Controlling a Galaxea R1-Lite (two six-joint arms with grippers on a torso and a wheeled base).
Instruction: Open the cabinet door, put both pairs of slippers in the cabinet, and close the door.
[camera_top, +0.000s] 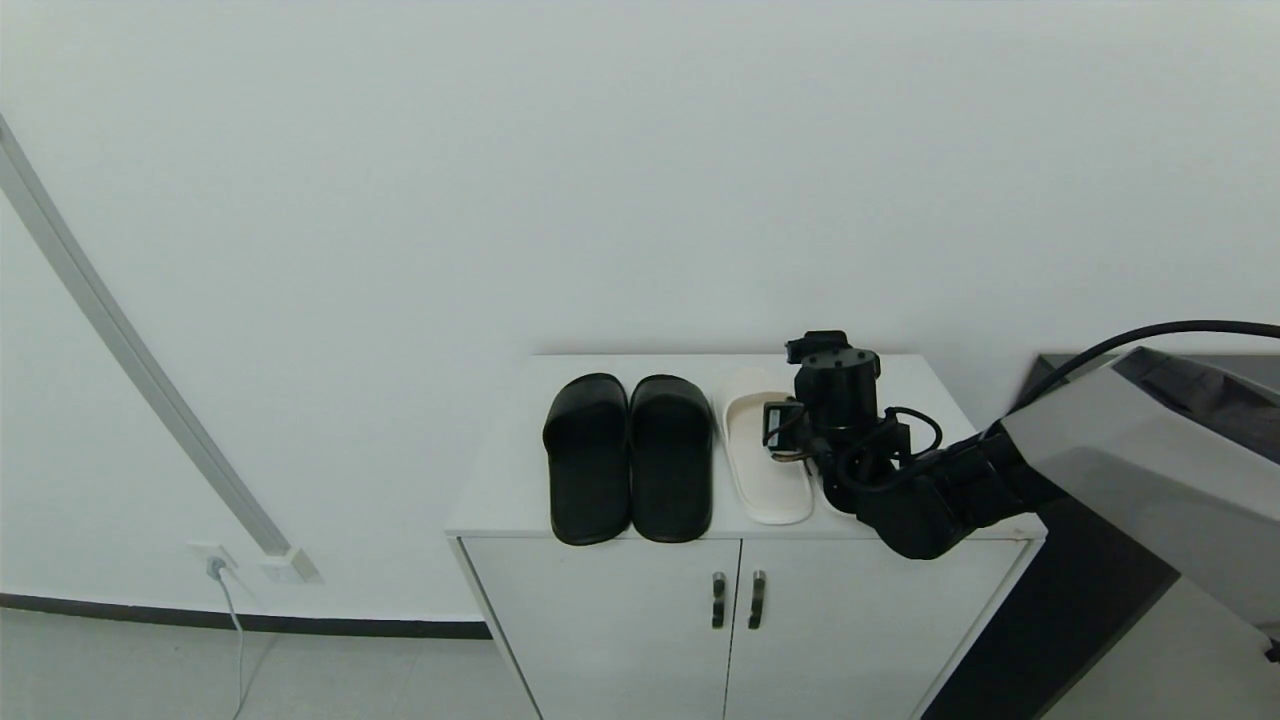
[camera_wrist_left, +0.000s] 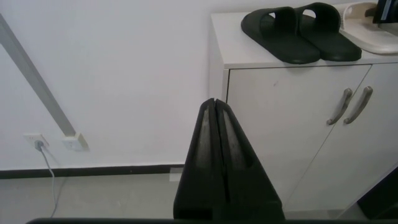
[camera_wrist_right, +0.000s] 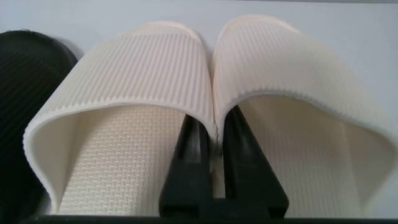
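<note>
Pinching the white slippers (camera_wrist_right: 249, 62) together atop the cabinet (camera_top: 495, 500), the right gripper (camera_wrist_right: 213, 124) is barely started: left gripper (camera_wrist_left: 214, 102) clenched empty, doors (camera_top: 600, 640) unopened, black slippers (camera_top: 630, 460) there too.

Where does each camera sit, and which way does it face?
Head: on the head, looking down at the cabinet with black slippers and white slippers; right arm shows.
Left wrist: low, facing the cabinet doors past the shut left claw.
Right wrist: close to the white slippers, right claw pinching their inner walls.
Shared: black slippers in all three.
</note>
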